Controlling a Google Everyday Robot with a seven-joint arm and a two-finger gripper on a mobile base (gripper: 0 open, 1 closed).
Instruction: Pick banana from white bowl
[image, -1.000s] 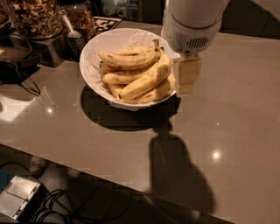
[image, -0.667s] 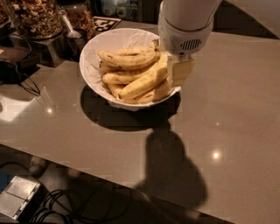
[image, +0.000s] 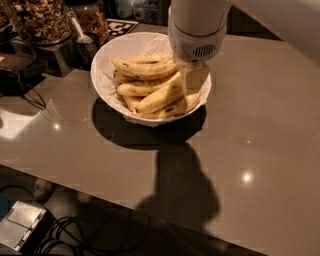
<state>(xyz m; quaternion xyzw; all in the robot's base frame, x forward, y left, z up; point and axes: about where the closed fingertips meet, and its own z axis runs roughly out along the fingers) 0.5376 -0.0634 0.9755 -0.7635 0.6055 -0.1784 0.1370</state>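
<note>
Approach step: gripper (image: 195, 79) above white bowl (image: 106, 56), right of banana (image: 144, 70); spread or pressed, cannot tell. Next: centre over banana, pinch.

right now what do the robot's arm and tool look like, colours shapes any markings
The arm is a smooth white rounded cylinder, ending in a wider white collar with a small dark slotted vent. No cables or markings show. Below it, the tool is a pale cream, flat, blocky piece over the right side of the white bowl as the camera sees it.
</note>
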